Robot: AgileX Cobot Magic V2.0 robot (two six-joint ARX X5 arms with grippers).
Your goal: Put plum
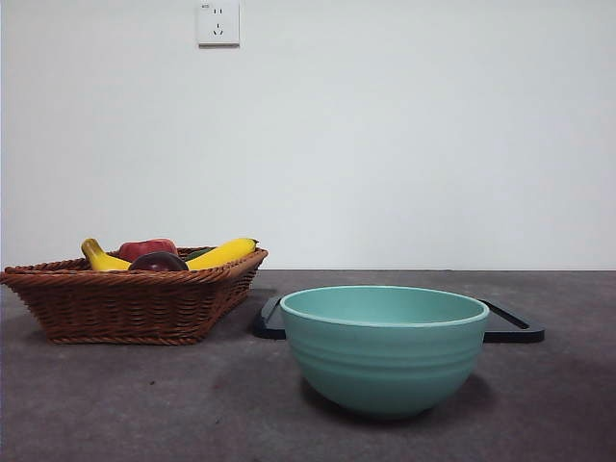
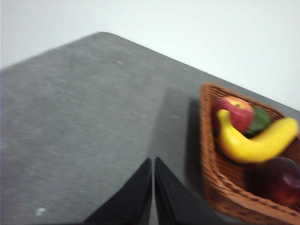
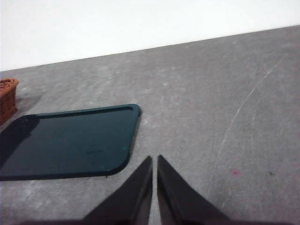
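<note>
The dark maroon plum (image 1: 159, 261) lies in the wicker basket (image 1: 135, 298) at the left, in front of the bananas (image 1: 223, 253) and a red apple-like fruit (image 1: 146, 247). It also shows in the left wrist view (image 2: 280, 180), at the basket's near corner. The teal bowl (image 1: 385, 346) stands in front at the middle, empty as far as I can see. My left gripper (image 2: 153, 161) is shut and empty above the bare table beside the basket (image 2: 220, 187). My right gripper (image 3: 154, 159) is shut and empty near the dark tray (image 3: 70, 140). Neither arm shows in the front view.
A flat dark tray (image 1: 510, 325) lies behind the bowl. In the basket a red apple-like fruit (image 2: 236, 112), bananas (image 2: 253, 143) and a green item (image 2: 260, 119) lie beside the plum. A wall socket (image 1: 218, 23) is on the white wall.
</note>
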